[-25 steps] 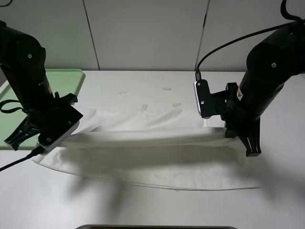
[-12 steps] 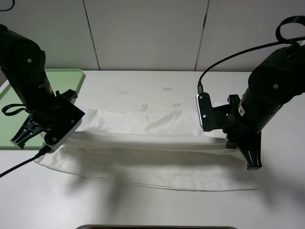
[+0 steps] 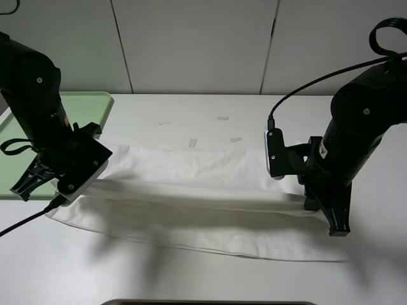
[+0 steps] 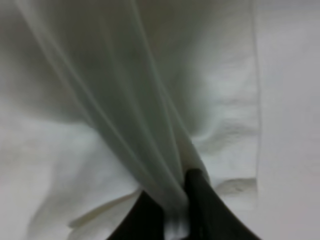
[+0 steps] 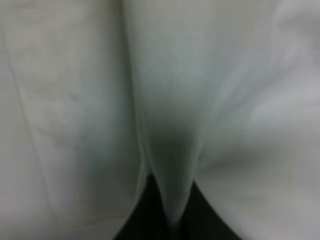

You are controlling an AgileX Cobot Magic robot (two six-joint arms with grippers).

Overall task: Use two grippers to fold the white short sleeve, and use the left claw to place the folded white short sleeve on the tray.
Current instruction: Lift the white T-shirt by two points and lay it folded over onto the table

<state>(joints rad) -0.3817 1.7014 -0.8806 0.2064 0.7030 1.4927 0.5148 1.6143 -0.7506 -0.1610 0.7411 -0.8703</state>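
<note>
Change over the last second: the right gripper (image 3: 338, 227) has been carried toward the lower right of the frame, and the left gripper (image 3: 27, 185) has stayed almost still. The lifted fold of the white short sleeve (image 3: 203, 185) has been drawn lower at its right end.

**2 arms lowered, both claws pinched tight**

In the high view, the left arm (image 3: 38, 95) slopes down from the upper left. Its wrist is bent so the claw end angles toward the near-left. The right arm (image 3: 369, 121) drops from the upper right, with its wrist turned down and its claw end pointing toward the near edge. The 2 arms stand well apart on opposite sides.

In the wrist views, the left gripper (image 4: 175, 205) has its 2 dark fingers drawn together on a fold of the white short sleeve (image 3: 203, 171). The right gripper (image 5: 172, 210) pinches a fold the same way.
</note>
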